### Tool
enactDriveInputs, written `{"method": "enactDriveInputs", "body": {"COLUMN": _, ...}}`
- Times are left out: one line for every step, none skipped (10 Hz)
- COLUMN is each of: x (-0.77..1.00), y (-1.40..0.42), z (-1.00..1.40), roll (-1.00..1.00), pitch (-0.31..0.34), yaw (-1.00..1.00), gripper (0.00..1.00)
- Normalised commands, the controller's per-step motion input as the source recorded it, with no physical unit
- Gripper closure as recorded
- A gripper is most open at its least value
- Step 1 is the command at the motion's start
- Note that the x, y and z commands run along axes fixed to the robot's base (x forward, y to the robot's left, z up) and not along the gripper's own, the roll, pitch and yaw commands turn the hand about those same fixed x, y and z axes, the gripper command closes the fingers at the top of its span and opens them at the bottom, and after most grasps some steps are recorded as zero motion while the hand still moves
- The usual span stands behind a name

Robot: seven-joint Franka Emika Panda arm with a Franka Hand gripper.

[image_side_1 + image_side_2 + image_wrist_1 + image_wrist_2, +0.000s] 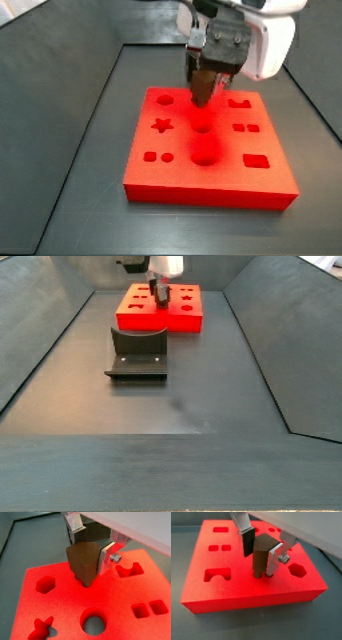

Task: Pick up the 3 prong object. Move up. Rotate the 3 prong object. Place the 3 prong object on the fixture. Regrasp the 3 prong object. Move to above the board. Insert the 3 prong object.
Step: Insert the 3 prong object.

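Silver finger plates of the gripper (90,562) point straight down over the board (274,195), clamped on the two sides of the 3 prong object (83,560), which hangs upright between them with its narrow end lowest. In both wrist views that brown piece (261,554) reaches down to the red surface near the middle of one edge of the slab, its tip at or in a small hole; whether the prongs have entered cannot be made out, since the tip is dark against its own shadow. In a side view the gripper (209,80) stands vertical under the white wrist housing, over the middle of one edge of the board, and the piece shows only as a dark sliver below the fingers. The arm above the wrist is cut off by the frame edge in every view. In the far side view the gripper (159,294) is small and the held piece is a small dark shape below the fingers. The fixture (138,353) sits on the dark floor (201,396) just in front of the board, apart from the gripper.
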Motion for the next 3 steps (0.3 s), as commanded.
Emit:
{"method": "enactDriveInputs", "body": {"x": 0.00, "y": 0.00, "z": 0.00, "roll": 0.00, "pitch": 0.011, "yaw": 0.00, "gripper": 1.00}}
{"method": "enactDriveInputs", "body": {"x": 0.00, "y": 0.00, "z": 0.00, "roll": 0.00, "pitch": -0.007, "yaw": 0.00, "gripper": 1.00}}
{"method": "enactDriveInputs", "body": {"x": 0.00, "y": 0.00, "z": 0.00, "roll": 0.00, "pitch": 0.000, "yaw": 0.00, "gripper": 1.00}}
